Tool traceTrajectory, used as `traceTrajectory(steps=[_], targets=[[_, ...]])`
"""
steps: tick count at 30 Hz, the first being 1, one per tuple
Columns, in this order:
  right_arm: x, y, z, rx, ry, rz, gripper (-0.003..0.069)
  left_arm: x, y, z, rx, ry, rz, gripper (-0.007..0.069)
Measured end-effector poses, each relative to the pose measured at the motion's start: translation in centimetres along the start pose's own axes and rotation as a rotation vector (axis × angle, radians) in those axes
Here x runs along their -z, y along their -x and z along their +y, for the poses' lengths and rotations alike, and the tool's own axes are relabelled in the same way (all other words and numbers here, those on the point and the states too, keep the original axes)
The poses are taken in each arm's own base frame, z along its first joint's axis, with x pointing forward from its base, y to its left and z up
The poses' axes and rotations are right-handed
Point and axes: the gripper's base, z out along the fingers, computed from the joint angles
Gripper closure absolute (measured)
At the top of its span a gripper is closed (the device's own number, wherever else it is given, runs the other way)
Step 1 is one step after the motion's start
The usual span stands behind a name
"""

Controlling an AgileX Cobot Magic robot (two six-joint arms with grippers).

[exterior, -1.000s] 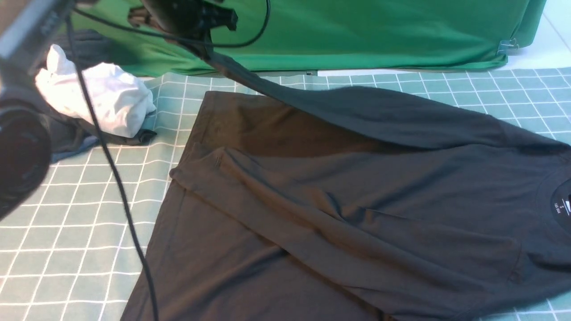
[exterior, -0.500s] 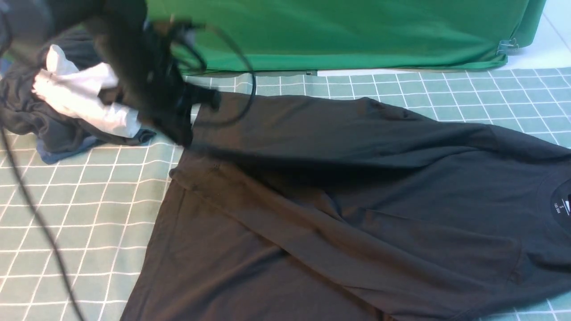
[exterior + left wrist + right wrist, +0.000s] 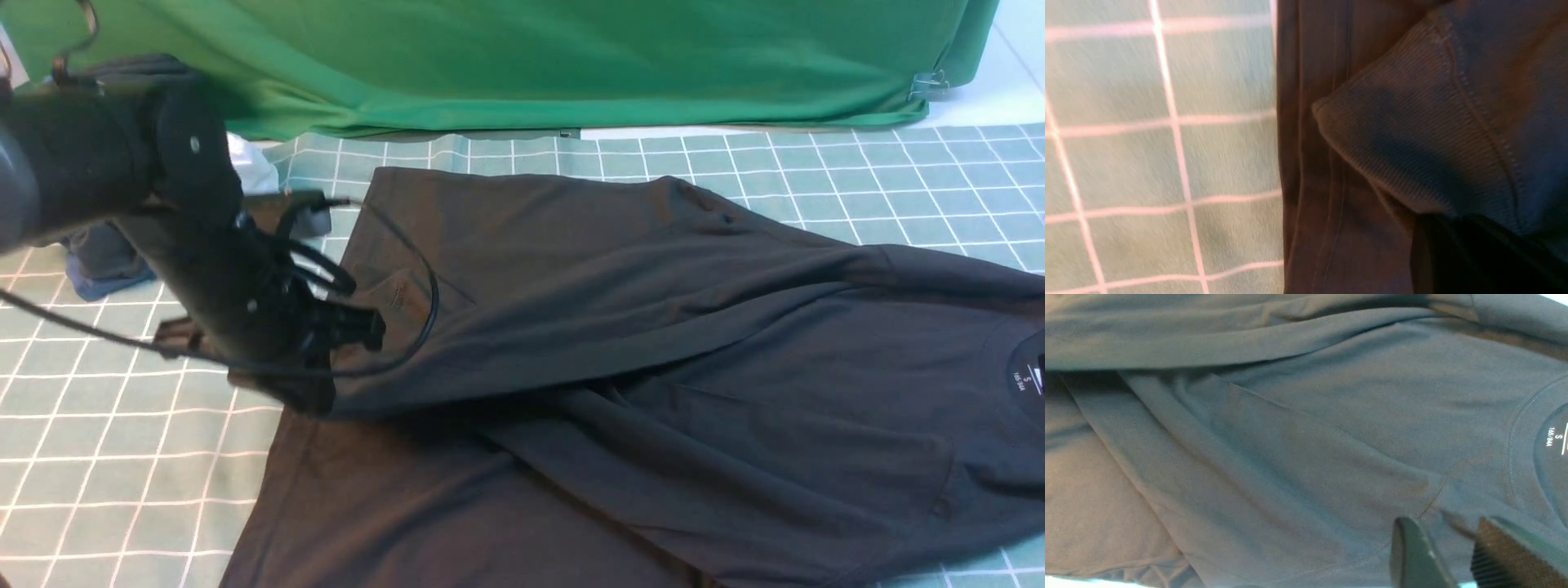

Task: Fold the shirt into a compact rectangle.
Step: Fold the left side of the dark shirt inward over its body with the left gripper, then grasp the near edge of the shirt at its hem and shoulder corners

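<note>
Landmark: I place everything from the white neck label [image 3: 1030,380], which sits inside the collar at the right edge of my front view.
Shirt: the black shirt [image 3: 653,343] lies on the worktop [image 3: 122,425], which is covered with a green checked cloth. It spreads leftward from the neck label, and its near hem runs out of view towards me.
Fold: a long flap from the far side is drawn across the body. It stretches from near the neck label to a point at my left tool.
Left tool: the left tool [image 3: 320,392] is at the end of the shirt farthest from the neck label. Its fingers are pressed together on the flap's corner, and my wrist camera shows a stitched, ribbed corner running in under the dark finger.
Right tool: the right tool [image 3: 1445,528] is just beside the neck label, over the shoulder fabric. Its fingers are spread, with only flat shirt showing between them.
Cable: a black cable [image 3: 424,310] loops over the shirt by the left tool.
Other garments: a white garment [image 3: 249,167] and a grey and blue heap [image 3: 98,261] lie beyond the left tool, farther still from the neck label.
Backdrop: a green drape [image 3: 571,57] hangs along the far edge of the worktop.
</note>
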Motion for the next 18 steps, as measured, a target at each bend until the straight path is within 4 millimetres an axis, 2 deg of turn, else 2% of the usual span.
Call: traceTrajectory(steps=[4,7,9,11,15,16,17,18], targets=[[0.0,0.0,0.0,-0.001,0.0,-0.002,0.0442,-0.4,-0.4,0.2,-0.009,0.005,0.019,0.0493],[0.0,0.0,0.0,-0.001,-0.001,-0.004,0.044,-0.5,-1.3,0.4,-0.035,0.027,0.105,0.033],[0.0,0.1,0.0,-0.001,-0.001,-0.008,0.0441,-0.6,-1.7,0.5,-0.04,0.039,0.145,0.0288],[0.0,0.2,0.0,-0.001,-0.003,-0.02,0.0441,-1.1,-3.2,0.9,-0.039,0.056,0.242,0.0206],[0.0,0.2,0.0,-0.001,-0.003,-0.022,0.044,-2.3,-6.4,1.7,-0.014,0.069,0.313,0.016],[0.0,0.2,0.0,-0.001,-0.003,-0.022,0.044,-2.4,-6.3,1.6,-0.013,0.069,0.308,0.0159],[0.0,0.2,0.0,-0.001,-0.003,-0.023,0.044,-2.9,-7.9,2.0,0.006,0.074,0.3,0.0155],[0.0,0.2,0.0,-0.001,-0.003,-0.023,0.044,-3.1,-8.3,2.1,0.01,0.074,0.28,0.0155]])
